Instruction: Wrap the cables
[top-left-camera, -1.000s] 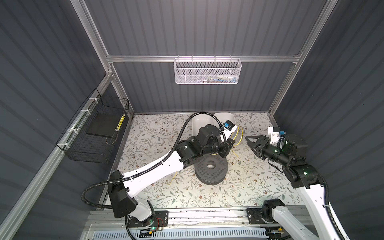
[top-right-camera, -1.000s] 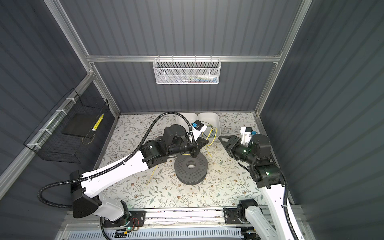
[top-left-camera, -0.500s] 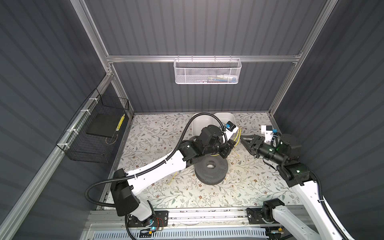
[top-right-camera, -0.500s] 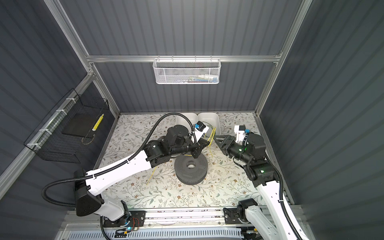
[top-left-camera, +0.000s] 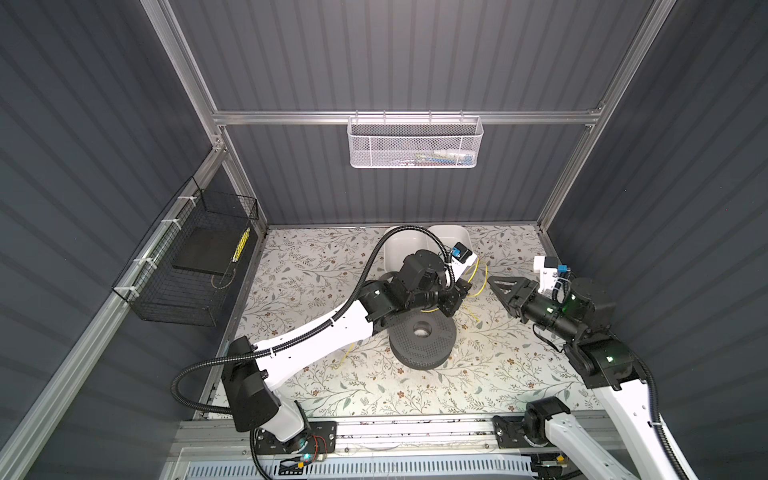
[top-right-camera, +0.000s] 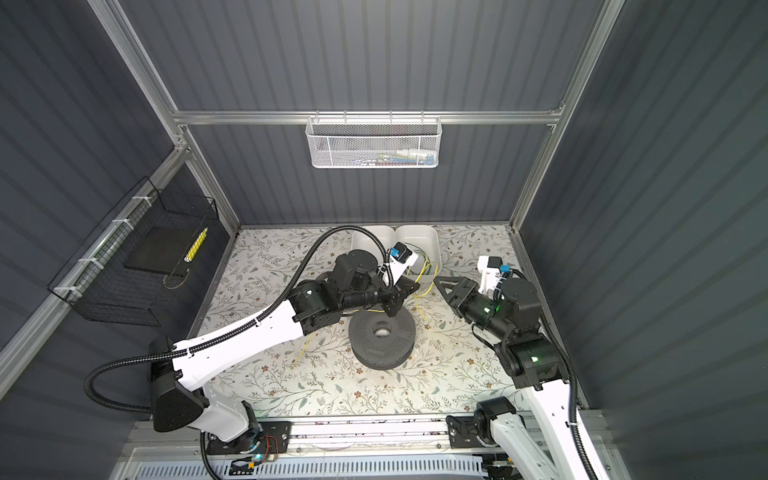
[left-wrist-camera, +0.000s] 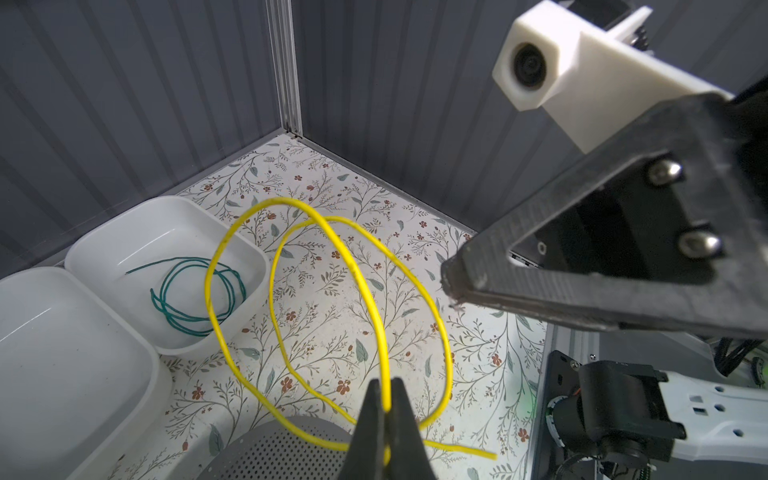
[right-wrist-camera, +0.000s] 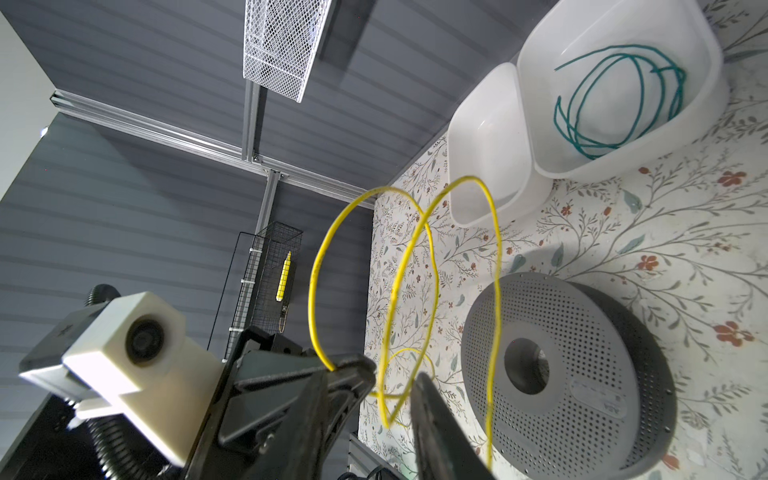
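Note:
My left gripper (left-wrist-camera: 386, 395) is shut on the yellow cable (left-wrist-camera: 361, 286), holding its loops in the air just above the back edge of the grey perforated spool (top-left-camera: 422, 336). In both top views this left gripper (top-left-camera: 455, 299) (top-right-camera: 398, 297) is at the table's middle. The cable's tail (top-left-camera: 345, 357) trails on the mat under the left arm. My right gripper (top-left-camera: 498, 291) (right-wrist-camera: 390, 386) is open beside the loops, and yellow strands hang just off its fingertips, unpinched. The green cable (left-wrist-camera: 187, 291) (right-wrist-camera: 602, 104) lies coiled in a white tray (left-wrist-camera: 124, 232).
A second white tray (left-wrist-camera: 62, 353) sits beside the first at the back. A white mesh basket (top-left-camera: 415, 143) hangs on the back wall. A black wire basket (top-left-camera: 195, 266) hangs on the left wall. The arms' base rail (top-left-camera: 415, 428) runs along the front edge.
My right gripper has moved left toward the held yellow loops and its jaws have narrowed somewhat. The left gripper has stayed shut on the cable, almost in place.

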